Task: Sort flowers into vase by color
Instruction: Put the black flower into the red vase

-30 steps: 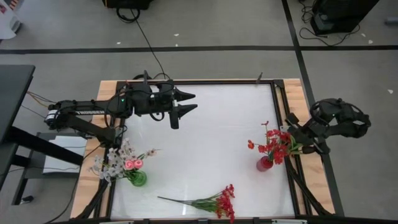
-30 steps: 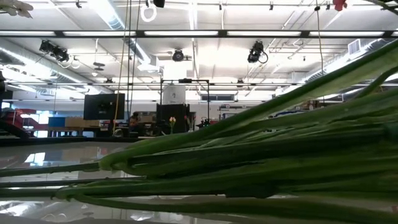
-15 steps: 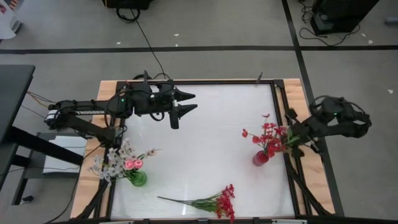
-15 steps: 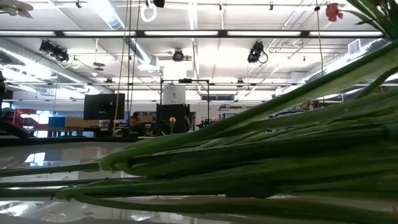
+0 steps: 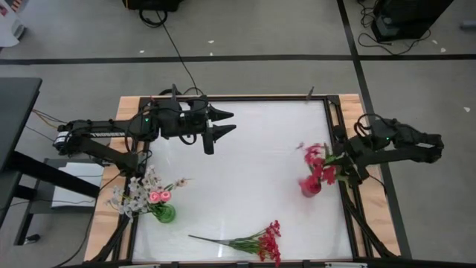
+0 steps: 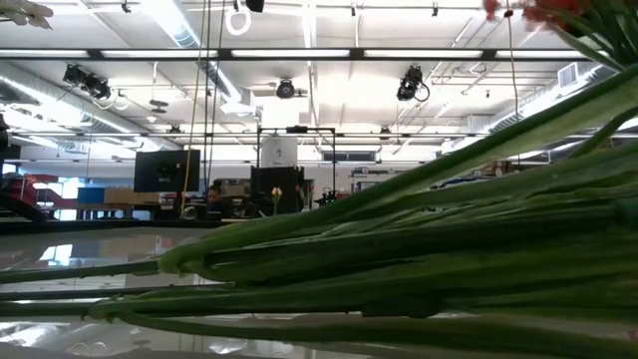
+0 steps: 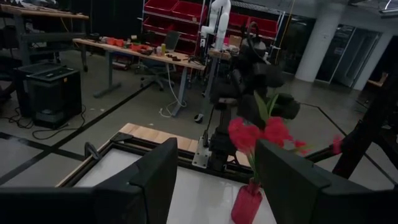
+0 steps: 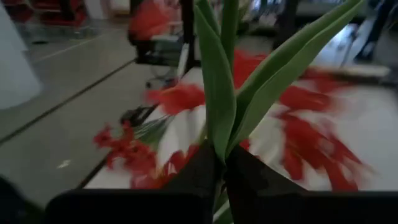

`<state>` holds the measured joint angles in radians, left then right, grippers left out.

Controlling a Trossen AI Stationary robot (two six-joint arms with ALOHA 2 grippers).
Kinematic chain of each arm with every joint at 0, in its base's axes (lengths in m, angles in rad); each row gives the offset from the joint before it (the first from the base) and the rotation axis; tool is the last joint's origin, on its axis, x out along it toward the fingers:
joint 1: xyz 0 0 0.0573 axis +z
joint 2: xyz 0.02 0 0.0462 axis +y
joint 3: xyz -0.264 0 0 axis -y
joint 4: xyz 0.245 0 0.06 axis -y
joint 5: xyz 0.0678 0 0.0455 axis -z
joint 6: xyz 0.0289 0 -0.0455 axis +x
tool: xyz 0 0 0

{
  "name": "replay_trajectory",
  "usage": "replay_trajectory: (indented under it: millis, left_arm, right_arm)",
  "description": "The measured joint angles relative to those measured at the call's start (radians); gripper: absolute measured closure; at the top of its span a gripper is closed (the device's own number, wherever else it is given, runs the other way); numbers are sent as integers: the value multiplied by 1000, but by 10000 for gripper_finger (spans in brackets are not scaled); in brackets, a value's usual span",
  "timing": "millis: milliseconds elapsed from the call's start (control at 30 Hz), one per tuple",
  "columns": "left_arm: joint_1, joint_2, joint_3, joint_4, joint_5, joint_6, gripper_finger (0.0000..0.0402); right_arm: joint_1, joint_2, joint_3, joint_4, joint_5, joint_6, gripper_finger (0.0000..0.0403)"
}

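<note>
A red vase (image 5: 309, 187) stands near the table's right edge with a red flower spray (image 5: 315, 158) rising from it. My right gripper (image 5: 336, 162) is shut on that spray's green leaves. In the left wrist view the spray (image 7: 258, 132) stands upright in the vase (image 7: 247, 203). A green vase (image 5: 165, 214) at the near left holds white and pink flowers (image 5: 143, 192). Another red spray (image 5: 253, 242) lies flat on the table by the near edge. My left gripper (image 5: 227, 123) hovers open over the far left, touching nothing. My right gripper pinches the red spray's stem where its long green leaves fan out (image 8: 219, 134), between its two fingers (image 8: 249, 177). The fingers come from the table's right side, about level. The spray stands upright, its lower end in the red vase (image 7: 252, 183).
The green stems (image 6: 399, 269) of the lying spray fill the low view close to the camera. A dark frame and wooden border (image 5: 338, 126) run around the white table top. Open table surface lies between the two vases.
My right gripper has moved toward the table's left edge and rolled, still shut on the red spray. The blossoms have swung leftward and toward the far edge. The red vase has shifted a little the same way.
</note>
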<state>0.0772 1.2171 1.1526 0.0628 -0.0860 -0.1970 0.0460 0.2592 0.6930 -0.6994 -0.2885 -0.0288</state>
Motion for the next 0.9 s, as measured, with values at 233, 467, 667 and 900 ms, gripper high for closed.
replay_trajectory:
  millis: [233,467,667,900]
  left_arm:
    - [0,0,0,0,0,0,182]
    - [0,0,0,0,0,0,182]
    - [0,0,0,0,0,0,182]
    - [0,0,0,0,0,0,182]
  right_arm:
    - [0,-2,-2,48,8,-131,374]
    - [0,0,-31,47,35,-141,374]
    - [0,3,-31,48,60,-70,373]
    - [0,3,-31,11,-55,6,370]
